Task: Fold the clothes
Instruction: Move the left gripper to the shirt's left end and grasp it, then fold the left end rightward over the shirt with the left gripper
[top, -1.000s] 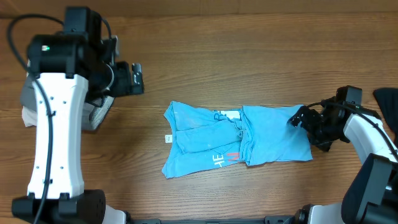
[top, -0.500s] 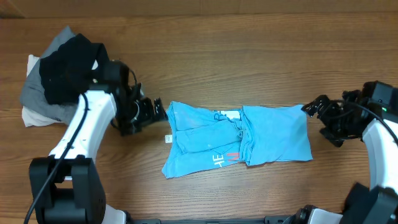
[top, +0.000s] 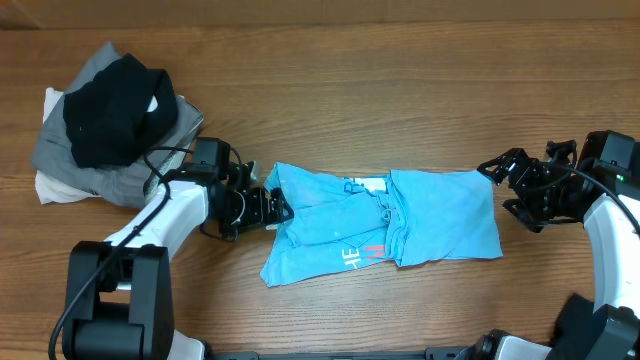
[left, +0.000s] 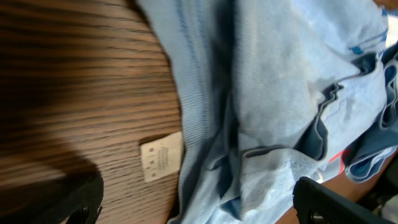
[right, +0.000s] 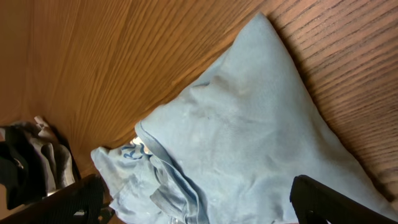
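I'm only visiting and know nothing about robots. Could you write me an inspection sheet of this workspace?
Surface: wooden table, bare around the clothes.
Job's things: blue T-shirt lying crumpled and partly folded mid-table, its white tag sticking out at the left edge; pile of garments, black on grey and white, at the far left.
Clutter: nothing seen.
Grippers: left gripper open at the shirt's left edge; right gripper open at its right corner; neither holds cloth.
Cables: black cable looping along the left arm.
Surroundings: nothing seen beyond the table.
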